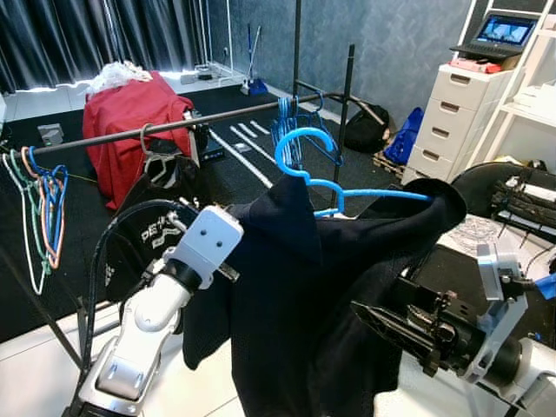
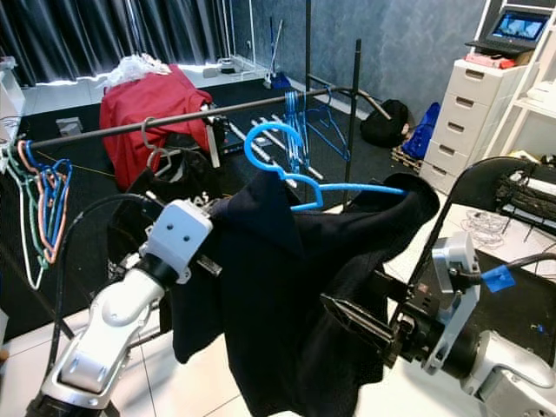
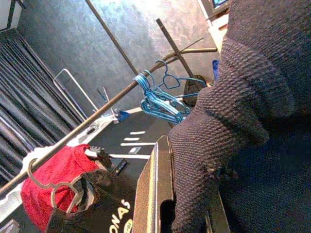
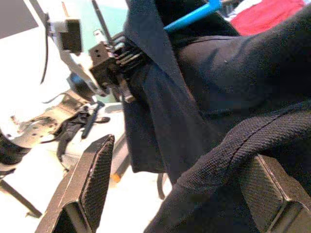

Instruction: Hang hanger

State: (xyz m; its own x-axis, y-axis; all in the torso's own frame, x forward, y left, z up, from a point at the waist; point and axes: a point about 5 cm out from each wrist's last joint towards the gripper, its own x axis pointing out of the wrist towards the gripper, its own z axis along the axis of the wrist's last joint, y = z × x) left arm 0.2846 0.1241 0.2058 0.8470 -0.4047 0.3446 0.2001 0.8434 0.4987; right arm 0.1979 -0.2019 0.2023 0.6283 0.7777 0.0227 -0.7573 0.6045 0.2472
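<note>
Bright blue plastic hanger (image 1: 326, 174) carrying dark navy knit garment (image 1: 321, 287), held up between both arms, hook topmost. Dark metal rail (image 1: 174, 124) beyond and slightly above hook, running left-right; hook needs lifting forward over it. Left gripper (image 3: 187, 208) fingers pinched on garment's left edge. Right gripper (image 4: 177, 194) fingers spread wide, fabric draped between, not clamped.
</note>
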